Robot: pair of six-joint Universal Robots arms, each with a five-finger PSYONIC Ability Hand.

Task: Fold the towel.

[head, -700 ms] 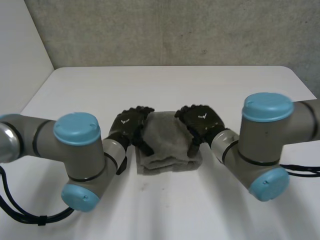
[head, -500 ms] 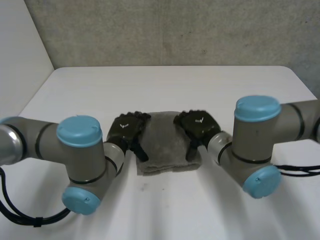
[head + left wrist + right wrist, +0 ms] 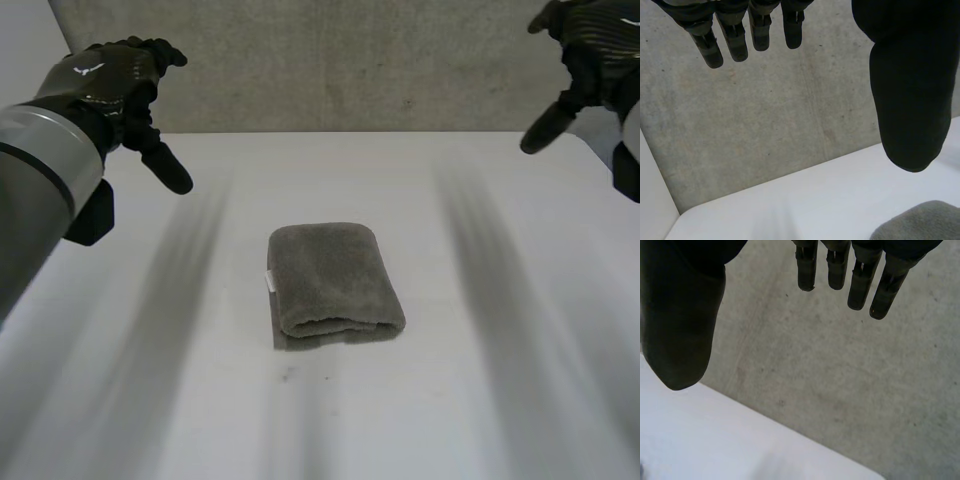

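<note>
Above the white desk [image 3: 480, 350], left robot hand [image 3: 110, 85] and right robot hand [image 3: 590, 40] have lifted off, fingers spread wide; the folded grey terry towel [image 3: 333, 283] looks finished.

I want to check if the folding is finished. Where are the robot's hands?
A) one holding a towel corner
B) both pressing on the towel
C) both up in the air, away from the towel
C: the left hand and right hand hang open, well apart from the folded towel.

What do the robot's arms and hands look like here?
The left hand and right hand are black, with slim segmented fingers and a thick rounded thumb. The left hand's back bears a small white mark. The left arm is grey, cylindrical, with a black band.
</note>
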